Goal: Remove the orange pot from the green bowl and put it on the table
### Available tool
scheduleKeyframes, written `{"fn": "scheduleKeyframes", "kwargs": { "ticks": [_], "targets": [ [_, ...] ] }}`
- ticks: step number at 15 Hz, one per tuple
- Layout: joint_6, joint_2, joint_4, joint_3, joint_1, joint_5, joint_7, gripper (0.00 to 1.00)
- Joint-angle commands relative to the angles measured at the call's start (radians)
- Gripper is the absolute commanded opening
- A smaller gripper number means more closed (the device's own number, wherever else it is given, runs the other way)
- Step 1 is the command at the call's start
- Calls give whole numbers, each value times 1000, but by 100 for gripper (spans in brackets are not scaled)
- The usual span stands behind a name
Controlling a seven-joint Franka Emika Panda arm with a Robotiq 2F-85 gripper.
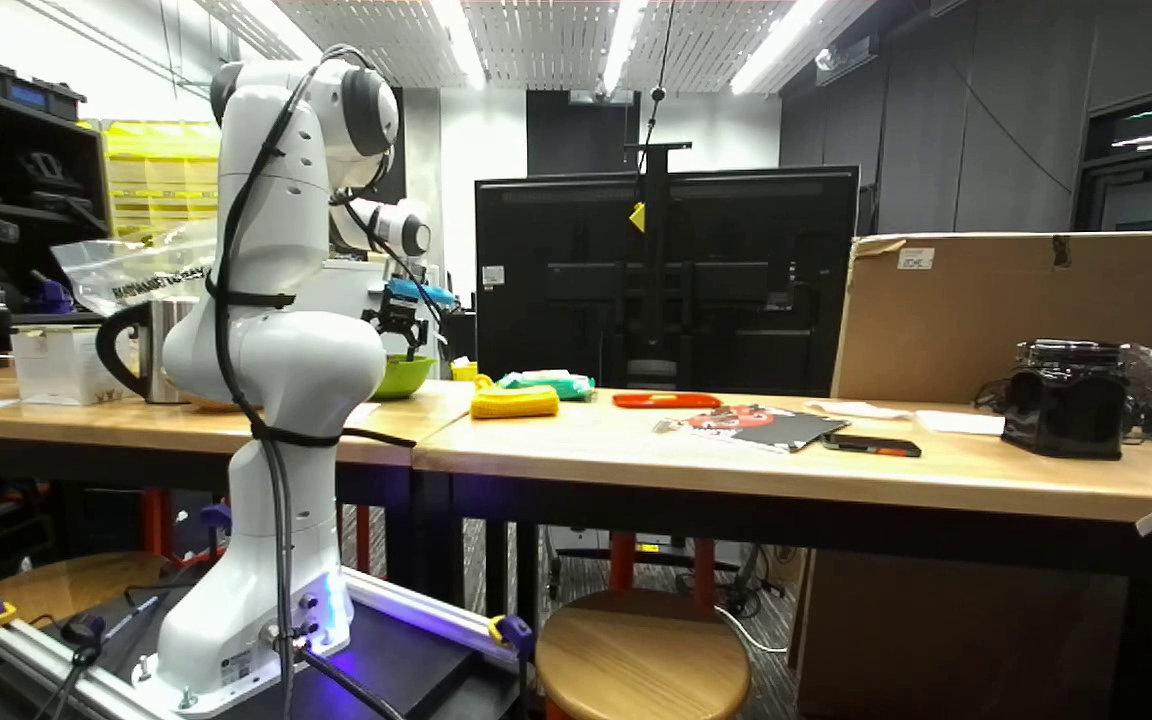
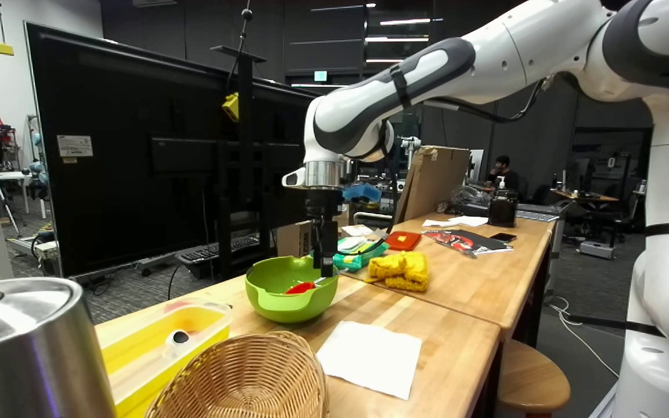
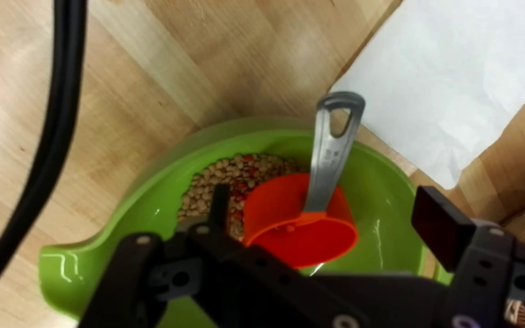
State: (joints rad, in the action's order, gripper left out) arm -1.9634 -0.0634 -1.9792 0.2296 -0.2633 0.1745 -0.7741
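Observation:
The orange pot (image 3: 267, 200) is a small orange-red cup with a flat grey metal handle. It lies tilted inside the green bowl (image 3: 383, 196), beside a heap of beige and red lentils. The handle extends over the bowl's rim. In an exterior view a red part of the orange pot (image 2: 299, 288) shows in the green bowl (image 2: 288, 305). The bowl stands on the wooden table (image 2: 363, 302); in an exterior view the bowl (image 1: 402, 378) shows partly behind the arm. My gripper (image 3: 330, 214) is open above the bowl, its fingers apart on either side of the pot, holding nothing.
A white paper sheet (image 2: 372, 357), a wicker basket (image 2: 253, 377) and a yellow tray (image 2: 166, 331) stand near the bowl. A steel jug (image 2: 27, 354) is beside them. A yellow knitted cloth (image 2: 401, 270) and a green packet (image 2: 360, 255) lie beyond the bowl.

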Motion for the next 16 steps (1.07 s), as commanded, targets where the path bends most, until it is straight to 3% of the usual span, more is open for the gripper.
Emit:
{"fn": "scheduleKeyframes", "kwargs": {
  "ticks": [1, 14, 15, 16],
  "targets": [
    [-18, 20, -21, 11, 13, 19, -10, 100],
    [-15, 9, -35, 9, 23, 39, -7, 100],
    [-14, 9, -34, 9, 23, 39, -7, 98],
    [-15, 10, -33, 9, 24, 40, -7, 74]
  ]
}}
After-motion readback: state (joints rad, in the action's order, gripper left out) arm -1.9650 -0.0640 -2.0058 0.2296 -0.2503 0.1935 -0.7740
